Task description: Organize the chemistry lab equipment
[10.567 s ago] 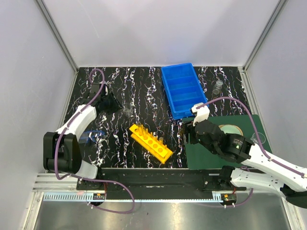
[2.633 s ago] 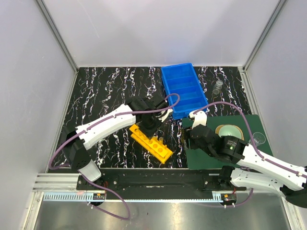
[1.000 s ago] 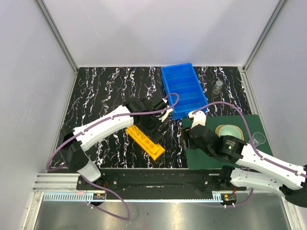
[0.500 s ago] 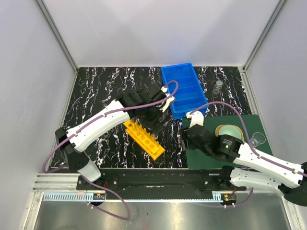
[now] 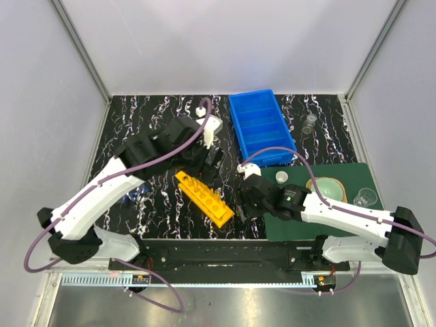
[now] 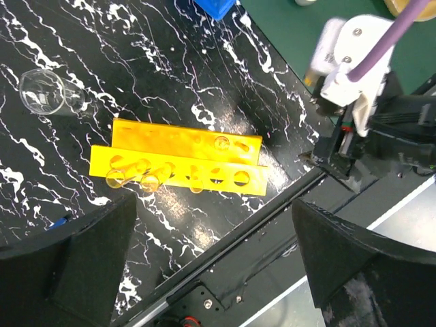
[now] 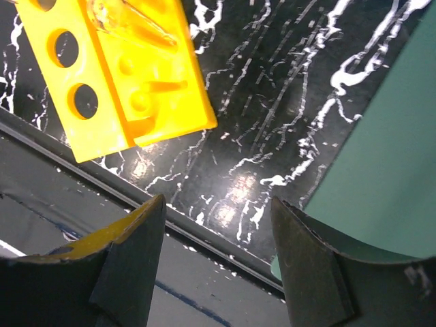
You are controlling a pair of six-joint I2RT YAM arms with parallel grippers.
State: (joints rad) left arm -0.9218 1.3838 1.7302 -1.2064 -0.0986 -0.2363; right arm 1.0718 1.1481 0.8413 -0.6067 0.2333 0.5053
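Note:
The yellow rack lies slantwise on the black marbled table, with clear glass tubes in some of its holes. My left gripper hangs open above and behind it; in the left wrist view the rack lies beyond the wide-apart fingers. My right gripper is open beside the rack's near right end, holding nothing. In the right wrist view the rack with a tube sits ahead of the left finger. A small glass beaker stands left of the rack. The blue bin is at the back.
The dark green mat lies at the right with the pale green dome, a small white round piece and a glass beaker on it. Another glass piece stands right of the bin. The table's front rail runs just under the right gripper.
My left arm has risen. My right gripper has slid left, close to the rack's near end. The rack has stayed put.

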